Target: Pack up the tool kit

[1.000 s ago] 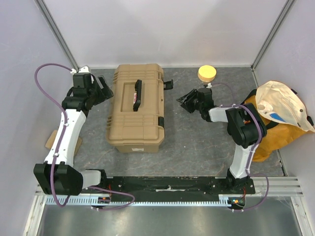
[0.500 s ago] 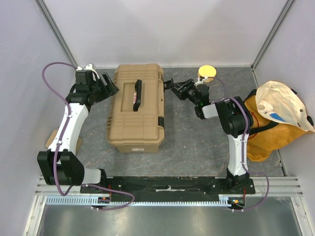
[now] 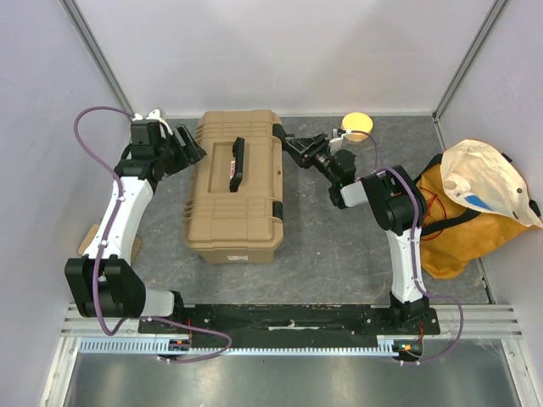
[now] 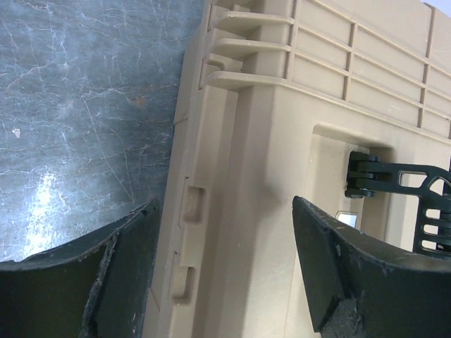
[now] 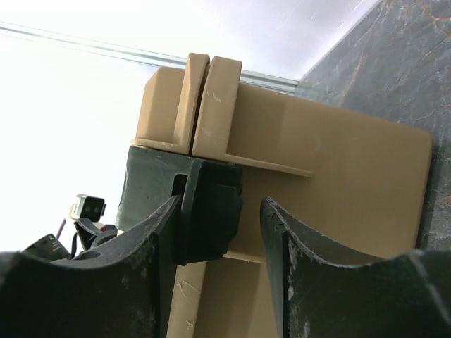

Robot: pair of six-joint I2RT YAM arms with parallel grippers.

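The tan ribbed toolbox [image 3: 236,191] lies closed on the grey table, its black handle [image 3: 237,163] on top. My left gripper [image 3: 192,148] is open at the box's far left edge; in the left wrist view its jaws [image 4: 224,211] straddle the tan side wall [image 4: 282,141], with the handle [image 4: 402,190] showing at the right. My right gripper [image 3: 293,147] is open at the box's far right side. In the right wrist view [image 5: 218,204] its fingers stand on either side of a black latch [image 5: 211,218]; the left finger touches it. No hand tools are in view.
A second black latch [image 3: 277,209] sits lower on the box's right side. A round yellow object [image 3: 357,125] lies at the back. The orange-yellow fabric bag [image 3: 462,229] with a cream cover fills the right edge. A cardboard piece [image 3: 87,242] lies at the left wall.
My right gripper has swung left from the table's middle to the toolbox's far right latch. My left gripper has moved a little back and right, up against the box's left edge.
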